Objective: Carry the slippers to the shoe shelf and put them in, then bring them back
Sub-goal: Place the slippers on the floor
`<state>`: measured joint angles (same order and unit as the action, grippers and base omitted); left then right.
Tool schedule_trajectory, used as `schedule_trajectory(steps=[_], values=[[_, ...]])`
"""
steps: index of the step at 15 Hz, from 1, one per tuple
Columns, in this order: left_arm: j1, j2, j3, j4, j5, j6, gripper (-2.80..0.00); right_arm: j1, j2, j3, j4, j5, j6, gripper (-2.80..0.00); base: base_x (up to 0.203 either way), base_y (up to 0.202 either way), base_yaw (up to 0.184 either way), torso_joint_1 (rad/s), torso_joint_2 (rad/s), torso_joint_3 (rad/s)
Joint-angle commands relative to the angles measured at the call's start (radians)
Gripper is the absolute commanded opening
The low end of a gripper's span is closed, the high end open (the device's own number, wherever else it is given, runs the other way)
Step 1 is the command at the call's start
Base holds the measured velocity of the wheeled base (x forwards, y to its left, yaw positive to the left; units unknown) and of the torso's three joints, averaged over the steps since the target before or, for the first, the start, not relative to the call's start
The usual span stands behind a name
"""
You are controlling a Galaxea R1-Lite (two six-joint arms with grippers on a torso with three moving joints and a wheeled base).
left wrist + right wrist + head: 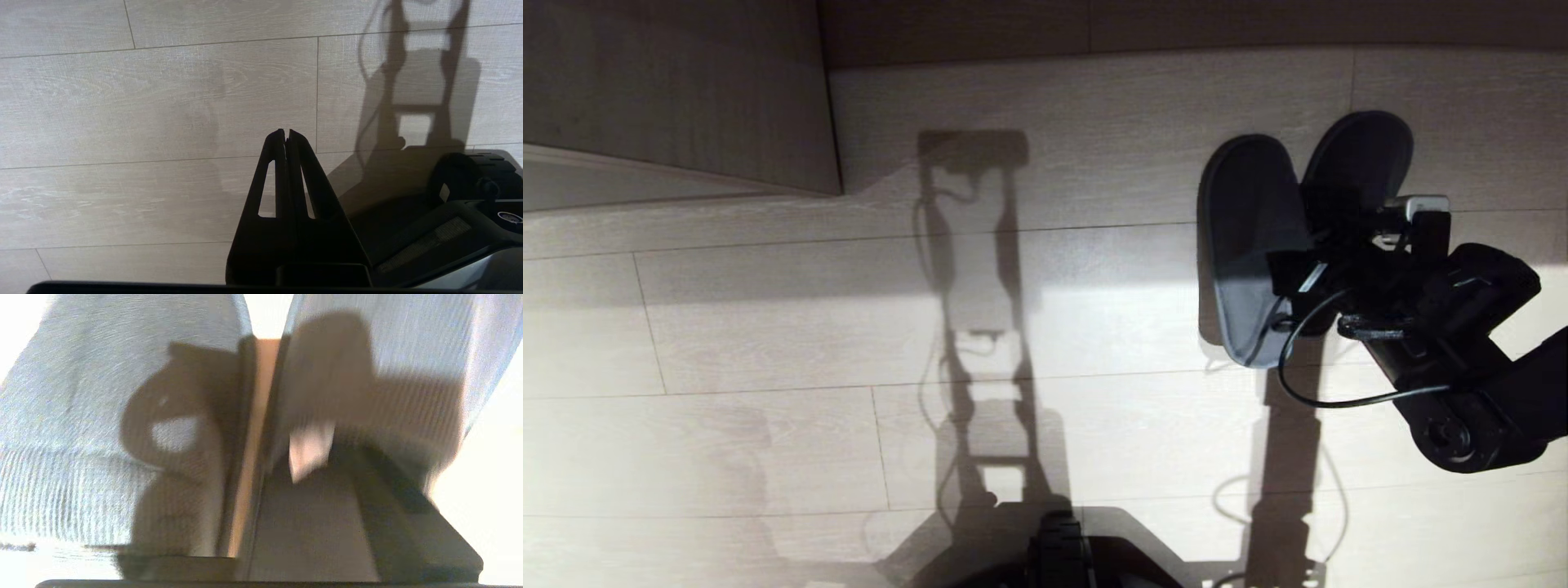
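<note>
The right gripper [1311,245] sits low over the slippers [1250,245], its fingers parted. The pair lies side by side on the pale floor [768,327]. The left gripper [286,136] hangs closed, empty.

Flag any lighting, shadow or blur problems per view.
Head view: low hard light, a glare patch on the floor, the robot's long shadow down the middle, slippers near-silhouetted. Left wrist view: robot's shadow across the floor at the right, sharp, left gripper a black silhouette. Right wrist view: smeared by blur, edges blown out white.
</note>
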<state>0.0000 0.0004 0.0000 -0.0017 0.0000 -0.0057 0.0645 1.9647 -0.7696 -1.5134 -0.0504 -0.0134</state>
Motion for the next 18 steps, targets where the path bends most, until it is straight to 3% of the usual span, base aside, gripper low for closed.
schedule_trajectory(steps=[1, 13, 18], values=[[0.001, -0.002, 0.000, 0.000, 0.000, 0.000, -2.80, 0.000, -0.001, 0.032, -0.009, 0.000, 0.000, 0.00, 0.000, 0.000, 0.000, 0.000, 0.00, 0.000], [0.000, -0.002, 0.000, 0.000, 0.000, 0.000, -2.80, 0.001, -0.059, 0.194, -0.007, 0.067, 0.030, 0.00, 0.000, 0.000, 0.000, 0.000, 0.00, 0.000], [0.000, -0.002, 0.000, 0.000, 0.000, 0.000, -2.80, 0.001, -0.074, 0.203, -0.006, 0.080, 0.133, 0.00, 0.000, 0.000, 0.000, 0.000, 0.00, 0.000]])
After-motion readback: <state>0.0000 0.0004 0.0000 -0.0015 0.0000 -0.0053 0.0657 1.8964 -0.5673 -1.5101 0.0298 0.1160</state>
